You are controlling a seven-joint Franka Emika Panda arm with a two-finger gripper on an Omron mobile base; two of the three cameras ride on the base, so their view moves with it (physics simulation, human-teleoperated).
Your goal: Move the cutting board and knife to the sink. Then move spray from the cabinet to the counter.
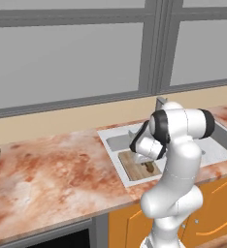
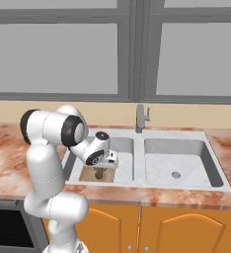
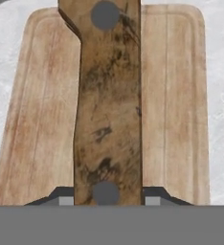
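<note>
Here the tool [image 3: 106, 201] is clamped on the knife [image 3: 109, 105] by its brown wooden handle, just above the cutting board [image 3: 176, 95] lying in the sink [image 2: 130, 142]. The knife looks light and rigid; the mid-handle hold seems sound.

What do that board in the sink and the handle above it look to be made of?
Cutting board: pale, matte wood, judging by its lengthwise grain and a groove near the edge. Knife handle: darker, stained-looking wood with two grey rivets, likely metal.
</note>
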